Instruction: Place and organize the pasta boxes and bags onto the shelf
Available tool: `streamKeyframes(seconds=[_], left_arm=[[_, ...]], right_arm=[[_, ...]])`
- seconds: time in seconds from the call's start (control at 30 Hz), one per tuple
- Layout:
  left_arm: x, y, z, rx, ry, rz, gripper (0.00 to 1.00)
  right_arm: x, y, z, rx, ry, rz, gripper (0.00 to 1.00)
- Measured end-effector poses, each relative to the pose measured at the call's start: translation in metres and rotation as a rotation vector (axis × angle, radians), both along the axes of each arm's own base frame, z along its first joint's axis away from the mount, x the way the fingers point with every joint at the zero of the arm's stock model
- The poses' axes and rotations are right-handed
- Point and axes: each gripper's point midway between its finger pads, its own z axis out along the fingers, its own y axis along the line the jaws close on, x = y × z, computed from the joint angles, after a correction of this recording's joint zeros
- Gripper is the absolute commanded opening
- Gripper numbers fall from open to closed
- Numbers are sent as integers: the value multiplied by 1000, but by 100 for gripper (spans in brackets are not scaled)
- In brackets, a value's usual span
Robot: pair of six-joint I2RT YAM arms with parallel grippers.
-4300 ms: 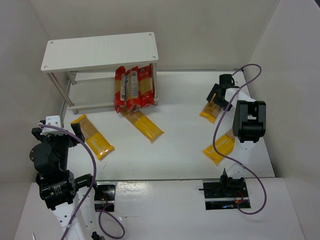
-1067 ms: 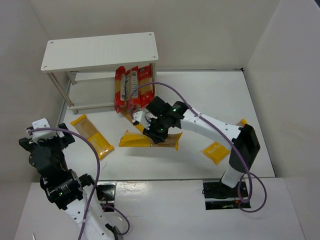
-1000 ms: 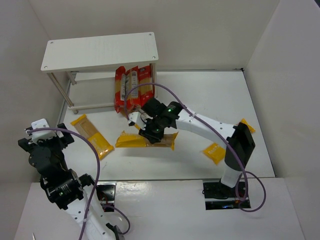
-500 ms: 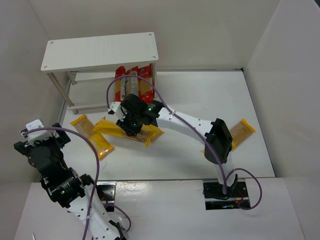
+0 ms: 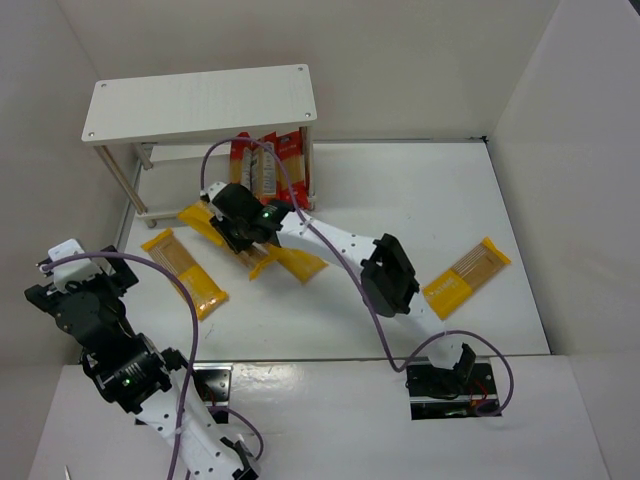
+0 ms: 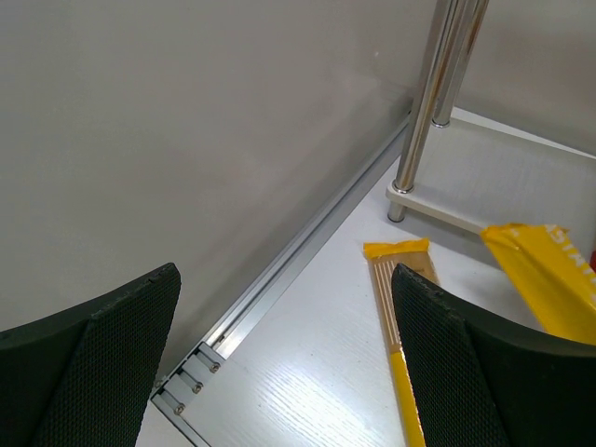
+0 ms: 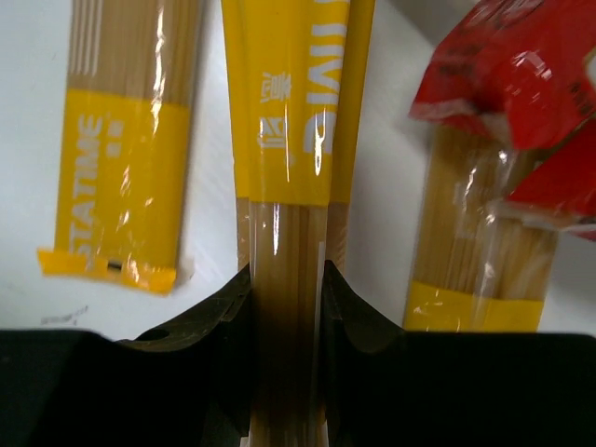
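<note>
My right gripper (image 7: 287,321) is shut on a long yellow spaghetti pack (image 7: 289,140), gripping its clear window. In the top view this gripper (image 5: 240,224) hangs just in front of the white two-tier shelf (image 5: 200,100), and the held pack's left end (image 5: 196,216) sticks out towards the shelf legs. Red-edged bags (image 5: 266,172) lean against the shelf's right side. More yellow packs lie on the table: one under the right arm (image 5: 298,260), one at the left (image 5: 186,272), one at the far right (image 5: 467,272). My left gripper (image 6: 284,372) stands open and empty near the left wall.
The right arm stretches diagonally across the table, elbow (image 5: 390,275) near the middle. The left wrist view shows a metal rail (image 6: 307,242) along the left wall, a chrome shelf leg (image 6: 433,102) and the lower tier (image 6: 521,177). White walls enclose the table.
The right arm has swung left across the table, carrying the yellow pack from the right to the shelf's front. The left arm has shifted a little to the left and turned.
</note>
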Motion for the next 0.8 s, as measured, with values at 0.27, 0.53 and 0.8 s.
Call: streamKeyframes(seconds=[0.27, 0.53, 0.8], left_arm=[[0, 2, -2, -3, 3, 8, 100], [-1, 3, -2, -4, 4, 14, 100], [-1, 3, -2, -4, 4, 15, 100]], right_arm=[[59, 49, 44, 168, -161, -184, 0], [59, 55, 54, 212, -213, -274, 0], [58, 59, -12, 65, -273, -285, 0]])
